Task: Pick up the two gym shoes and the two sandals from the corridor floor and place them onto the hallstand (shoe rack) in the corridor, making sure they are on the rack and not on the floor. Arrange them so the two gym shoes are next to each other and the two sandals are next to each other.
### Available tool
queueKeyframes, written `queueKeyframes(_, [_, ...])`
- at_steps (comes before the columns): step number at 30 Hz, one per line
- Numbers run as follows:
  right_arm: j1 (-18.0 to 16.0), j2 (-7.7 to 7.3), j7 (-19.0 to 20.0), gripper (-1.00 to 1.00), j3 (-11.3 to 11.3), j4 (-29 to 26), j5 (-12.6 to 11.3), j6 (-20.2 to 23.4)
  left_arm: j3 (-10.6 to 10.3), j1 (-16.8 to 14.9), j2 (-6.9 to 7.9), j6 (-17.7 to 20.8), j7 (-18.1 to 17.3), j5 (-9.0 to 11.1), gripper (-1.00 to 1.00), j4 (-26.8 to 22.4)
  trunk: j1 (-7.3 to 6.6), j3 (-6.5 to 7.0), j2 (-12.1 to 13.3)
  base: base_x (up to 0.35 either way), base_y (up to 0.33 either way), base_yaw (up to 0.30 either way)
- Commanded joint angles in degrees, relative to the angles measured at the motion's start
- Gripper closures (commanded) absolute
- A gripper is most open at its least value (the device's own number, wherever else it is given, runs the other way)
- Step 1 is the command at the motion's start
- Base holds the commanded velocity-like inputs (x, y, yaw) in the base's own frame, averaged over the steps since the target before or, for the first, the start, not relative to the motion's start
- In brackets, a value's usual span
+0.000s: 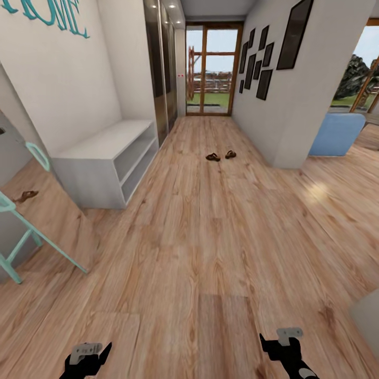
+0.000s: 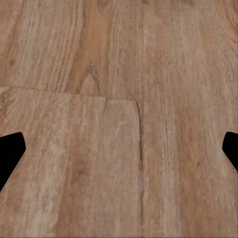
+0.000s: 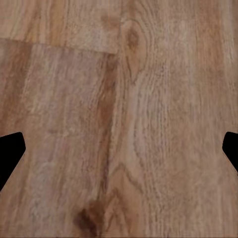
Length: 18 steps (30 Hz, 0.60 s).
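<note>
Spread claws [image 1: 87,355] low (sandals [image 1: 221,156] far ahead)

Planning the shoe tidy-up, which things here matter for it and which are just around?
For the job: two sandals, floor, white bench.

Just around: mirror, picture frames, glass door, blue seat.

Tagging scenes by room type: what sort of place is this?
Most likely a home entrance corridor: wood-plank floor, a glazed door to a garden at the far end, a low white shelf bench by the wall, and two brown sandals on the floor.
</note>
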Motion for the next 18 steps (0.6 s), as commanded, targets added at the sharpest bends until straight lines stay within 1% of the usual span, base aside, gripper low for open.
queueKeyframes(1, [0.0, -0.01, 0.0, -1.0, -0.5, 0.1, 0.5, -0.2, 0.2, 0.0, 0.0, 0.1, -0.6, 0.5, -1.0, 0.1, 0.02, -0.05, 0.0, 0.339, 0.0, 0.0])
queueKeyframes(18, [0.0, -0.01, 0.0, -1.0, -0.5, 0.0, 0.4, -0.2, 0.2, 0.0, 0.0, 0.1, -0.6, 0.5, -1.0, 0.1, 0.02, -0.05, 0.0, 0.339, -0.008, 0.0])
